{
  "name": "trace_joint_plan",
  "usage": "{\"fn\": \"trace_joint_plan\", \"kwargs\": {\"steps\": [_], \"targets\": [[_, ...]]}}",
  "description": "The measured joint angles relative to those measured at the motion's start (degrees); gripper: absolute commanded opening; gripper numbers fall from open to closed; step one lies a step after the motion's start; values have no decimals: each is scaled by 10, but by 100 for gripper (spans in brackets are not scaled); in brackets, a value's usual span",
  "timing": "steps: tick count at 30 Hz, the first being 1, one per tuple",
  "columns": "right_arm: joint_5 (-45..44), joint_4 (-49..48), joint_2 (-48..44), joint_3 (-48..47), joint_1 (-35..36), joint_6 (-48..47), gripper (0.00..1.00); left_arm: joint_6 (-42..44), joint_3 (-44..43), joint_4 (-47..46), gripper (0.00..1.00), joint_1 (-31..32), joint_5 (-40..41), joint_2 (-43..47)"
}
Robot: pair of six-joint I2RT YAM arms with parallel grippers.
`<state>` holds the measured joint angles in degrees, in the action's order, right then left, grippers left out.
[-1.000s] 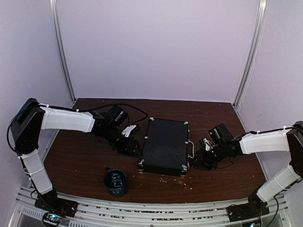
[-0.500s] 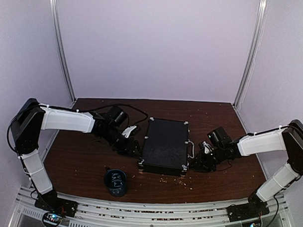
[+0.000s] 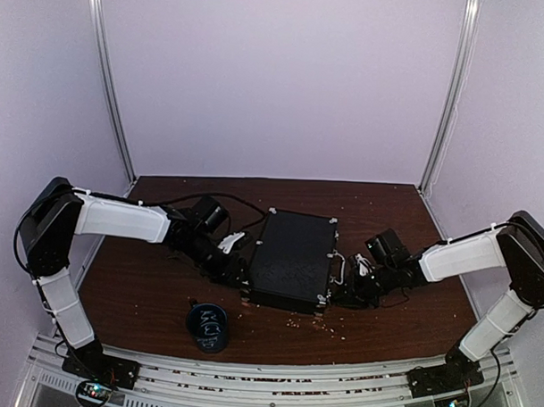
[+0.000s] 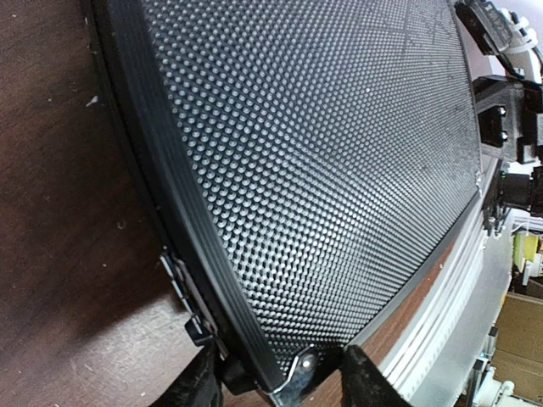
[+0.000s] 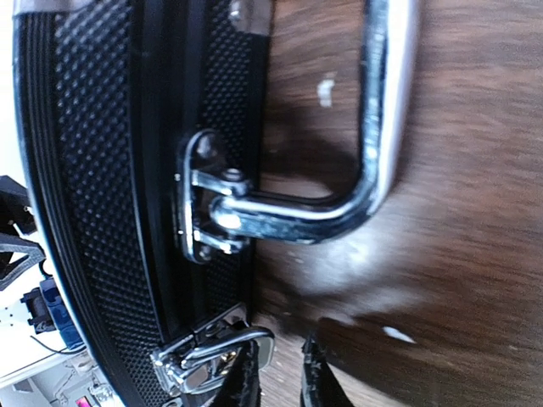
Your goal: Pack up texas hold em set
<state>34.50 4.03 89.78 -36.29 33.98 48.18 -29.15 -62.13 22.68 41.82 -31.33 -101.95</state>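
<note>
Case (image 3: 291,260): closed, flat on the tabletop (image 3: 162,280).
Left gripper (image 4: 276,381): spread around a case corner.
Right gripper (image 5: 280,377): nearly pressed together, maybe touching the latch (image 5: 208,352).

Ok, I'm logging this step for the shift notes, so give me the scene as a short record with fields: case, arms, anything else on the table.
case: black case, lid down, lying flat on the table
handle: metal handle on the case's right edge
left gripper: at the case's near left corner, fingers either side of it
right gripper: beside a latch, fingers nearly together
other: dark cup in front of the case
</note>
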Motion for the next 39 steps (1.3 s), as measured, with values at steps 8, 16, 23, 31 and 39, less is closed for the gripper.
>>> {"fn": "trace_joint_plan", "kwargs": {"steps": [8, 16, 23, 31, 39], "targets": [[3, -17, 24, -10, 14, 3, 8, 3, 4, -5, 46, 0, -4, 0], [3, -21, 28, -10, 14, 3, 7, 1, 6, -9, 45, 0, -7, 0], [-1, -15, 25, -12, 15, -1, 17, -2, 6, -12, 59, 2, -2, 0], [-73, 58, -27, -20, 29, -21, 41, -3, 6, -10, 76, 19, 59, 22], [-181, 168, -160, -30, 26, -50, 63, -5, -16, 20, 78, 0, 130, 83]]}}
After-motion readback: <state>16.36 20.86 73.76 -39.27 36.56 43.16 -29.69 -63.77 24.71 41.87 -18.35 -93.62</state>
